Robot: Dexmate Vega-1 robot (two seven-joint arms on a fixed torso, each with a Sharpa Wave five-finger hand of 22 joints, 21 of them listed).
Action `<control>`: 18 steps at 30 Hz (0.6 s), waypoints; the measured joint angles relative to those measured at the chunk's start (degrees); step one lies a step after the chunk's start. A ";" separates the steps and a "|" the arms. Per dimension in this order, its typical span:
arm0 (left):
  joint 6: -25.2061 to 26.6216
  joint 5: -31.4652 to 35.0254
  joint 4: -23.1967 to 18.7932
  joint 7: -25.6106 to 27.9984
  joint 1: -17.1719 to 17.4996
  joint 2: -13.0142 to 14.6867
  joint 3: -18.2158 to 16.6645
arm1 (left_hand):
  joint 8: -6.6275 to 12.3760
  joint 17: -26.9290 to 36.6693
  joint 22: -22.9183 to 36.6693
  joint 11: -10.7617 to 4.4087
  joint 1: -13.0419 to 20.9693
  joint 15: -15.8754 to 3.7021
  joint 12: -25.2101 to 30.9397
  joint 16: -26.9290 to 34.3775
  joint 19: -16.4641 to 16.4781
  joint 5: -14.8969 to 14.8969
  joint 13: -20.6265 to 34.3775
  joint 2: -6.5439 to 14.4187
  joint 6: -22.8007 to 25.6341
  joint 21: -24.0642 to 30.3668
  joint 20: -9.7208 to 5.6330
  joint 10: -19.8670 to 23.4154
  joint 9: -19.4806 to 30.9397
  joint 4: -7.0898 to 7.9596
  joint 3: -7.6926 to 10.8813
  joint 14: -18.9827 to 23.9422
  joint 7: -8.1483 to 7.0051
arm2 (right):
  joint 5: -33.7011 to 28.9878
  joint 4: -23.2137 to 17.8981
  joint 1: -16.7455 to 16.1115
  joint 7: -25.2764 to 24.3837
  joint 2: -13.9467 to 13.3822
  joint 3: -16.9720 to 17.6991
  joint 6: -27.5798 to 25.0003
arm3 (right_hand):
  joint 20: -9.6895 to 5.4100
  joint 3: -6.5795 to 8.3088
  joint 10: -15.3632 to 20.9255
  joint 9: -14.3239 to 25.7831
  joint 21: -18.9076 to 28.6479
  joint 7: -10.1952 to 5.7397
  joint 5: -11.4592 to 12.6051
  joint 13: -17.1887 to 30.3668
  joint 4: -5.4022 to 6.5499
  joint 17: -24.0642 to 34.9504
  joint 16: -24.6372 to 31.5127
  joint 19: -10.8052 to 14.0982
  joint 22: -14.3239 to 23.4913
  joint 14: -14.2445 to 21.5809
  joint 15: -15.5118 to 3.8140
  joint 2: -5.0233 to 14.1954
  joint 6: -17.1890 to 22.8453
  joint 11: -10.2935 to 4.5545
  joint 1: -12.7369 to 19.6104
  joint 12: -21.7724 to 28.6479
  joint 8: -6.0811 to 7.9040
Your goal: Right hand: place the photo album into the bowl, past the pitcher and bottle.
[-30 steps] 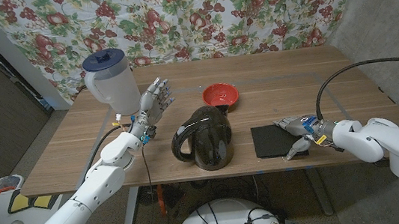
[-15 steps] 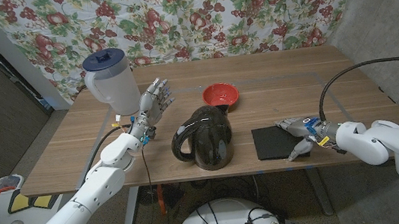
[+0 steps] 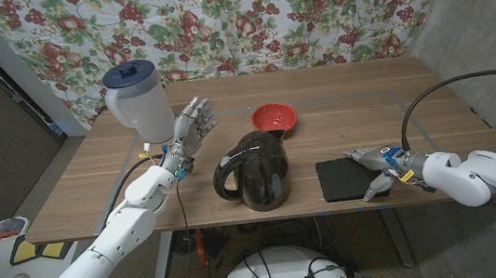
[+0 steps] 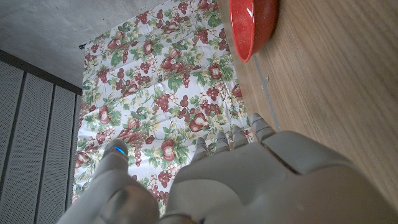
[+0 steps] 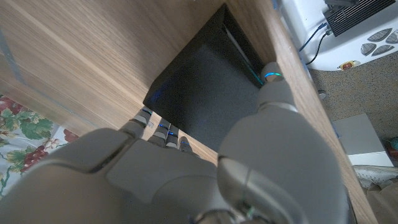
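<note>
Right hand [image 3: 375,166] on the photo album [image 3: 344,178] at the table's [image 3: 431,99] near edge.

Its fingers lie over the album's right side, thumb at the near edge; the right wrist view shows the thumb curled round that edge, though a firm grip cannot be told. Left of the album stands the black pitcher [image 3: 253,170]. Further back, the left hand [image 3: 190,127] is raised, fingers spread, beside the white bottle [image 3: 137,97]; the red bowl [image 3: 274,116] sits mid-table.

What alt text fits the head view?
The right robot hand is at the edge of a black photo album lying at the wooden table's near edge. A black pitcher stands left of it, in front of a red bowl; the left robot hand is raised, open, beside a white jug.
</note>
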 measured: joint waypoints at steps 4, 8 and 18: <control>-0.03 -0.01 0.18 -0.10 -0.18 -0.12 0.00 | 0.00 0.00 0.00 0.00 0.00 0.00 0.00 0.00 0.00 0.00 0.00 0.00 0.00 0.00 0.00 0.00 0.00 0.00 0.00 0.00 0.00 | 0.20 0.01 -1.78 -0.73 -0.02 2.19 -0.05 | -1.43 0.04 0.09 0.00 0.00 0.00 0.63 0.01 -0.04 0.29 0.32 1.43 -0.05 0.21 -0.21 0.00 0.00 -0.09 0.00 0.23 0.00; -0.05 -0.03 0.43 -0.31 -0.40 -0.28 0.09 | 0.00 0.00 0.00 0.00 -0.02 0.00 0.00 0.00 0.00 0.00 0.00 0.02 0.00 0.00 0.00 0.00 0.00 0.00 0.00 0.00 0.00 | 0.14 0.06 -4.06 -0.90 0.34 5.08 -0.03 | -1.44 0.24 0.09 0.00 -0.01 0.00 1.11 0.02 -0.24 0.65 0.32 1.44 -0.04 0.22 -0.21 0.00 0.00 -0.09 0.00 0.45 0.00; -0.11 -0.09 0.96 -0.62 -0.82 -0.46 0.23 | 0.00 0.00 0.00 0.00 -0.39 0.00 0.00 0.00 0.00 0.00 0.00 0.39 0.00 0.00 0.00 0.00 0.00 0.00 0.00 0.00 0.00 | -2.67 0.32 -6.95 1.27 3.61 9.44 1.52 | -1.62 0.27 0.05 -0.01 -0.23 -0.32 2.03 0.79 -0.27 1.37 0.56 2.25 0.00 0.82 -0.20 -0.22 -0.32 -0.11 0.22 1.01 0.00</control>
